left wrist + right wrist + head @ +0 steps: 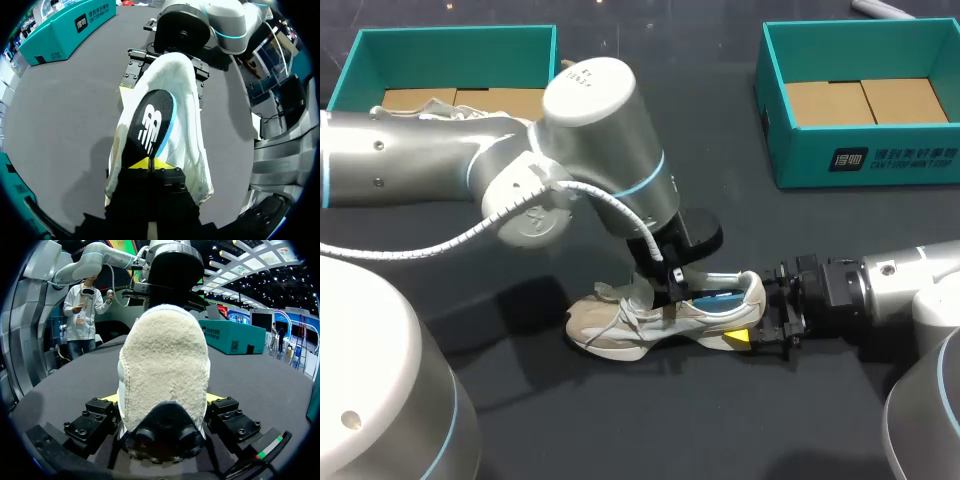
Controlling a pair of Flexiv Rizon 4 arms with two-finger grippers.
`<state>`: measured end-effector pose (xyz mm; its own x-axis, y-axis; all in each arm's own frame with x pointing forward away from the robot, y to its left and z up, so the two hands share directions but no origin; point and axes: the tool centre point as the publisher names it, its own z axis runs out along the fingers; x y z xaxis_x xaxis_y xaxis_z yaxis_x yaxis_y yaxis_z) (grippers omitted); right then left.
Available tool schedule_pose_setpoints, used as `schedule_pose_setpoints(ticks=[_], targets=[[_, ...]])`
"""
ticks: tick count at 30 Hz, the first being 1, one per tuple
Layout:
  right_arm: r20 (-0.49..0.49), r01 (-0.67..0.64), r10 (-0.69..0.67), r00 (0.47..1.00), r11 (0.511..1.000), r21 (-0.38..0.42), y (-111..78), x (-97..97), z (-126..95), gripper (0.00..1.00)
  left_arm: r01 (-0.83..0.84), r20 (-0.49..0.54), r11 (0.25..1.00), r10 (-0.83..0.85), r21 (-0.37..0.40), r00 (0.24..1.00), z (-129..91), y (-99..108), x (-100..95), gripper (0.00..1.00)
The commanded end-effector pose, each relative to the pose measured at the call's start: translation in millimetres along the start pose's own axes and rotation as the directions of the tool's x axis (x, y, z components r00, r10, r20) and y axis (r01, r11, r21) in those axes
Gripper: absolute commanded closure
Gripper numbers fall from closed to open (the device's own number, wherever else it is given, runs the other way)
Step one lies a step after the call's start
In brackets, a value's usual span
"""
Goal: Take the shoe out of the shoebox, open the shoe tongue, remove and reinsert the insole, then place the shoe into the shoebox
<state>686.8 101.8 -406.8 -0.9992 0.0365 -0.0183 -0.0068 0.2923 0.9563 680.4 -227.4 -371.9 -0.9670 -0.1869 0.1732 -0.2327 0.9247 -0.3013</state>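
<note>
A beige and white shoe [630,325] stands on the dark table, toe pointing to my left. My right gripper [760,325] holds its heel, and in the right wrist view the heel [165,355] fills the gap between the fingers [100,420], which press on both sides. My left gripper [672,290] reaches down into the shoe's opening. In the left wrist view its yellow tips [150,162] are shut on the near end of the black insole [150,125], which lies inside the shoe [192,100].
A teal shoebox [450,35] stands open at the back left, and a second one [860,160] at the back right. My left arm's elbow [590,110] hangs over the table's middle.
</note>
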Motion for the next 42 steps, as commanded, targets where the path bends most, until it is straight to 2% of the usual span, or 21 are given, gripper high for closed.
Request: schedule_pose_setpoints(ticks=[1,6,10,16,17,18,19,22,26,32,35,42], targets=[[0.001,0.000,0.000,1.000,1.000,0.005,0.2,1.3,-0.6,1.00,0.004,-0.066,0.989,0.006,0.149,0.998,-13.7,19.4,-6.8,1.00],[0.001,0.000,0.000,1.000,1.000,0.005,0.2,1.3,-0.6,1.00,-0.003,-0.104,0.979,0.025,0.204,0.994,-22.1,16.1,-3.5,1.00],[0.001,0.000,0.000,1.000,1.000,0.005,0.2,1.3,-0.6,1.00,-0.024,-0.101,0.979,0.046,0.205,0.994,-23.6,9.8,2.2,1.00],[0.001,0.000,0.000,1.000,1.000,0.005,0.2,1.3,-0.6,1.00,-0.108,-0.073,0.988,0.117,0.112,0.990,-15.1,-2.3,9.7,1.00],[0.001,0.000,0.000,1.000,1.000,0.005,0.2,1.3,-0.6,1.00,-0.125,-0.079,0.987,0.133,0.097,0.988,-13.3,-4.0,10.6,0.96],[0.001,0.000,0.000,1.000,1.000,0.005,0.2,1.3,-0.6,1.00,-0.138,-0.074,0.988,0.143,0.077,0.987,-11.4,-5.7,11.0,0.82],[0.001,0.000,0.000,1.000,1.000,0.005,0.2,1.3,-0.6,1.00,-0.140,-0.069,0.988,0.145,0.063,0.987,-9.6,-7.1,11.6,0.75],[0.001,0.000,0.000,1.000,1.000,0.005,0.2,1.3,-0.6,1.00,-0.161,-0.079,0.986,0.163,0.031,0.983,-5.6,-10.2,11.9,0.68],[0.001,0.000,0.000,1.000,1.000,0.005,0.2,1.3,-0.6,1.00,-0.186,-0.110,0.983,0.184,-0.009,0.977,-1.2,-12.2,12.0,0.66],[0.001,0.000,0.000,1.000,1.000,0.005,0.2,1.3,-0.6,1.00,-0.218,-0.078,0.970,0.211,-0.105,0.974,12.0,-13.5,17.3,0.60],[0.001,0.000,0.000,1.000,1.000,0.005,0.2,1.3,-0.6,1.00,-0.214,-0.028,0.964,0.213,-0.157,0.977,21.9,-12.6,17.5,0.62],[0.001,0.000,0.000,1.000,1.000,0.005,0.2,1.3,-0.6,1.00,-0.238,-0.002,0.946,0.243,-0.221,0.970,37.9,-4.0,14.9,0.63]])
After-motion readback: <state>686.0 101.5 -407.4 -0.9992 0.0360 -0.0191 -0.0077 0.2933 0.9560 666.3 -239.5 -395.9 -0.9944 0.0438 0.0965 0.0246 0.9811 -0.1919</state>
